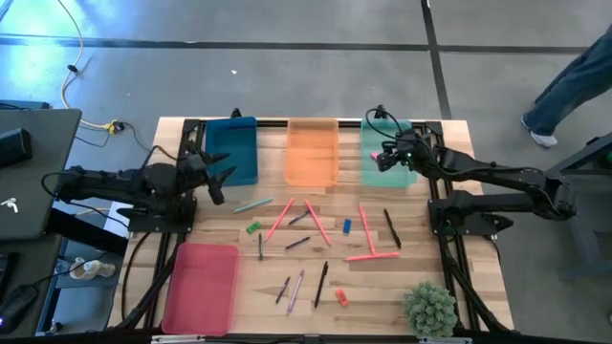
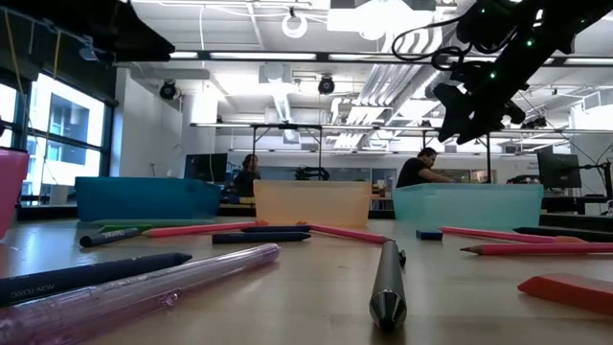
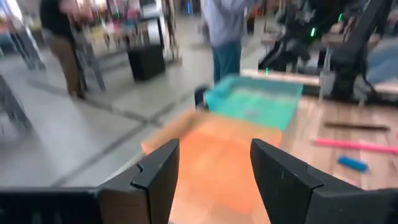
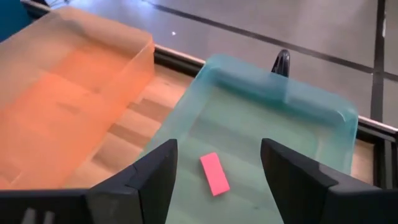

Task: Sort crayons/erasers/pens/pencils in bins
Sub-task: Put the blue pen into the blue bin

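A pink eraser [image 4: 214, 173] lies flat on the floor of the light mint-green bin [image 4: 323, 112]. My right gripper [image 4: 217, 165] hangs open above that bin [image 1: 367, 164], clear of it, as the low view also shows [image 2: 469, 110]. My left gripper [image 1: 215, 180] is open with nothing between its fingers [image 3: 214, 168], raised by the dark teal-blue bin [image 1: 232, 148]. The orange bin [image 1: 313, 153] stands between those two bins. The pink-red bin [image 1: 201, 287] sits at the near left. Pens, pencils and crayons [image 1: 308, 225] lie loose mid-table with a green eraser [image 1: 252, 227], a blue one [image 1: 347, 226] and a red one [image 1: 341, 297].
A small potted plant [image 1: 429, 308] stands at the table's near right corner. A dark pen [image 2: 386, 283] lies close to the near edge. A person's legs [image 1: 564, 86] show on the floor beyond the right arm, and people stand in the room behind.
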### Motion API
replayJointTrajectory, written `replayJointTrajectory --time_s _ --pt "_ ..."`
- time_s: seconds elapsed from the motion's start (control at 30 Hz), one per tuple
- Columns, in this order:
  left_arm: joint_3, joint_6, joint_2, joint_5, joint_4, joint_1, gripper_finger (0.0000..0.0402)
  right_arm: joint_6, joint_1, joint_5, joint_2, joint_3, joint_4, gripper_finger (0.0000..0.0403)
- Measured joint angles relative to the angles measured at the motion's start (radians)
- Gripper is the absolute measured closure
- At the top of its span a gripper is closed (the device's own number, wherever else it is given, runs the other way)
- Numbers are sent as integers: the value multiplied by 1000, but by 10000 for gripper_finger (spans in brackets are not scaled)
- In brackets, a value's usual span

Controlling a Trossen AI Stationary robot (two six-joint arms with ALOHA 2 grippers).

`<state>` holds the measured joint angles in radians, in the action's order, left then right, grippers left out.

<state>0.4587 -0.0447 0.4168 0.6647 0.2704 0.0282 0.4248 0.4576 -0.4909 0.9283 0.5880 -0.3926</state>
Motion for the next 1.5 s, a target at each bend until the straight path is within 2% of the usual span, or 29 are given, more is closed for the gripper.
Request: replayJointTrajectory --time_s 0.1,0.33,0.53,0.63,0.83,1.1,1.5 --pt "90 -99 100 -64 120 32 216 0 0 3 0 0 -23 181" --pt "258 -243 330 -291 308 125 216 -7 0 2 0 0 -30 181" --pt "320 -295 508 -543 377 181 216 -7 0 3 0 0 -33 181" --pt "333 -312 592 -615 397 195 216 -7 0 8 0 0 -33 181" --pt "367 -344 746 -638 448 226 216 -7 0 12 0 0 -33 181" --pt "370 -329 910 -691 424 241 216 -7 0 12 0 0 -33 181" --pt "370 -327 1058 -687 396 241 216 -7 0 12 0 0 -33 181"
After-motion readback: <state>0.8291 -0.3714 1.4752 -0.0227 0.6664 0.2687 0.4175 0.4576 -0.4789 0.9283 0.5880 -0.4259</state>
